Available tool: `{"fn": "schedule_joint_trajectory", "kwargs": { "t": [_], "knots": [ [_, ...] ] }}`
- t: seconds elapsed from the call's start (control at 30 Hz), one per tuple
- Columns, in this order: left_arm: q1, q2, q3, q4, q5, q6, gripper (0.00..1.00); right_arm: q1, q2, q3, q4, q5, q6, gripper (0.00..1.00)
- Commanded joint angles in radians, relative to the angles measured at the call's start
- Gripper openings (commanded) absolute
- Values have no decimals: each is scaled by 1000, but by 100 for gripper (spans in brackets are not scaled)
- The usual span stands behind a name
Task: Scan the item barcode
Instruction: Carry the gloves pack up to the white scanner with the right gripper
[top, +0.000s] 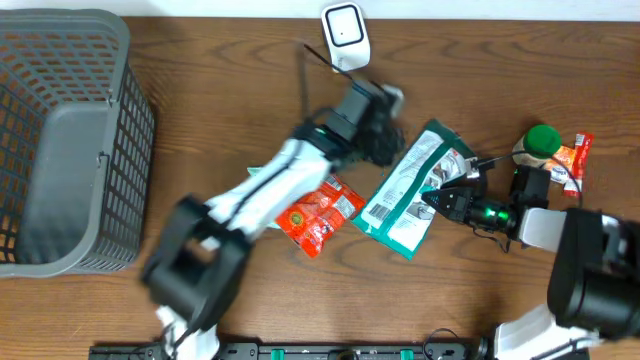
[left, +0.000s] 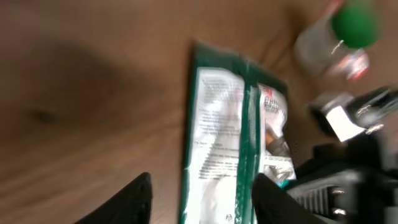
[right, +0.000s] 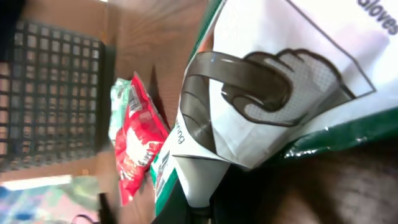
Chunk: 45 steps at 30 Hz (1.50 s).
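Note:
The item is a green and white glove packet (top: 412, 190) lying flat on the table. My right gripper (top: 434, 199) is shut on its right edge. In the right wrist view the packet (right: 280, 81) fills the right part of the frame, and the gripper (right: 249, 208) pinches its white fold at the bottom. My left gripper (top: 383, 140) hovers blurred by the packet's upper left end. In the left wrist view its dark fingertips (left: 134, 199) stand apart and open over the packet (left: 227, 137), touching nothing. A white barcode scanner (top: 345, 35) stands at the table's back edge.
A grey mesh basket (top: 70, 140) fills the far left. A red snack packet (top: 318, 215) lies under the left arm, with a pale packet beside it. A green-capped bottle (top: 541, 142) and a small red packet (top: 575, 160) sit at the right.

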Motion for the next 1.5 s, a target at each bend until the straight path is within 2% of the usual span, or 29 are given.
{"fn": "schedule_joint_trajectory", "kwargs": {
  "t": [0.0, 0.1, 0.3, 0.37, 0.5, 0.6, 0.63, 0.73, 0.9, 1.0, 1.13, 1.27, 1.37, 1.47],
  "knots": [
    [80, -144, 5, -90, -13, 7, 57, 9, -135, -3, -61, 98, -57, 1],
    [164, -229, 5, -201, -14, -14, 69, 11, -256, -3, -138, 151, -57, 1],
    [378, -363, 5, -362, -13, -73, 70, 39, -449, 48, -260, 234, -40, 1],
    [447, -393, 5, -397, -13, -73, 70, 60, -482, 123, -348, 261, -43, 1],
    [576, -427, 5, -466, -13, -72, 71, 156, -489, 363, -634, 429, -155, 1],
    [634, -426, 5, -508, -13, -72, 86, 254, -479, 516, -774, 617, -197, 1],
    [646, -424, 5, -524, -13, -72, 95, 285, -477, 555, -794, 658, -210, 1],
    [672, -424, 5, -551, -13, -72, 95, 370, -478, 641, -783, 684, -259, 1],
    [676, -424, 5, -551, -13, -72, 95, 471, -473, 751, -735, 724, -237, 1],
    [676, -424, 5, -551, -13, -72, 95, 526, -417, 896, -791, 789, -278, 1],
    [676, -424, 5, -551, -13, -72, 95, 545, -289, 1160, -966, 826, -346, 1],
    [676, -424, 5, -551, -13, -72, 95, 568, -121, 1441, -1143, 986, -411, 1],
    [676, -424, 5, -551, -13, -72, 95, 603, -10, 1572, -1174, 1110, -422, 1],
    [676, -424, 5, -551, -13, -72, 95, 649, 73, 1603, -1107, 1224, -443, 1]
  ]
}}
